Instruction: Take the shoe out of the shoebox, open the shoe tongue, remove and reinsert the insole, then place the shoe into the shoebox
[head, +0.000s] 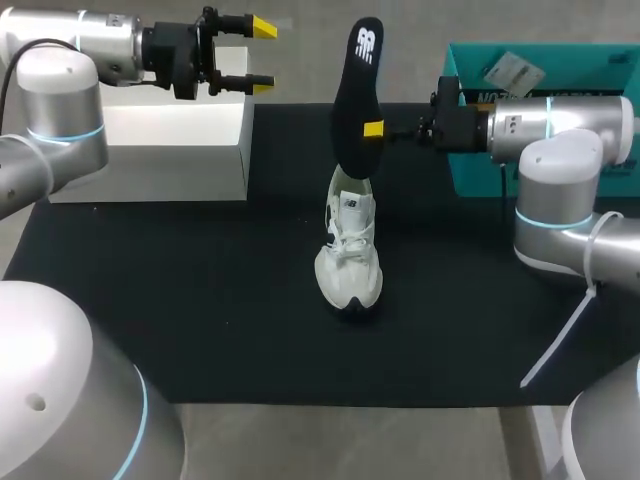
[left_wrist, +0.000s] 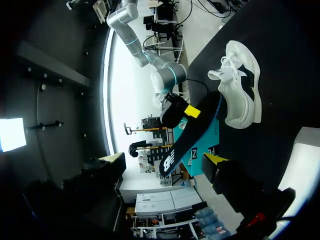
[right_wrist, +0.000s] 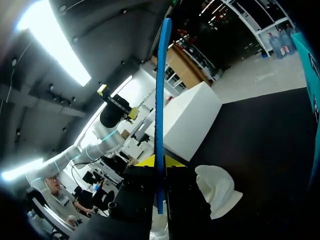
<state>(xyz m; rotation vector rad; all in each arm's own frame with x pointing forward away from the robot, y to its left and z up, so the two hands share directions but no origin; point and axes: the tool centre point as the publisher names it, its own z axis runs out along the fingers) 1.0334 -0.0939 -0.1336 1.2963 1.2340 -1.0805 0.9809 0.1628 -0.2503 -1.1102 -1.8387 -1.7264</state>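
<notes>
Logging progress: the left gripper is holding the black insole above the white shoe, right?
No. The right gripper holds the black insole above the white shoe; the left gripper is open and empty off to the side, as the head view shows.

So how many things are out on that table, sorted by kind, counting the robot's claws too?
Shoes: 1, the white shoe
Insoles: 1, the black insole
Boxes: 2, the teal shoebox and the white box
Grippers: 2, the left gripper and the right gripper
Total: 6
</notes>
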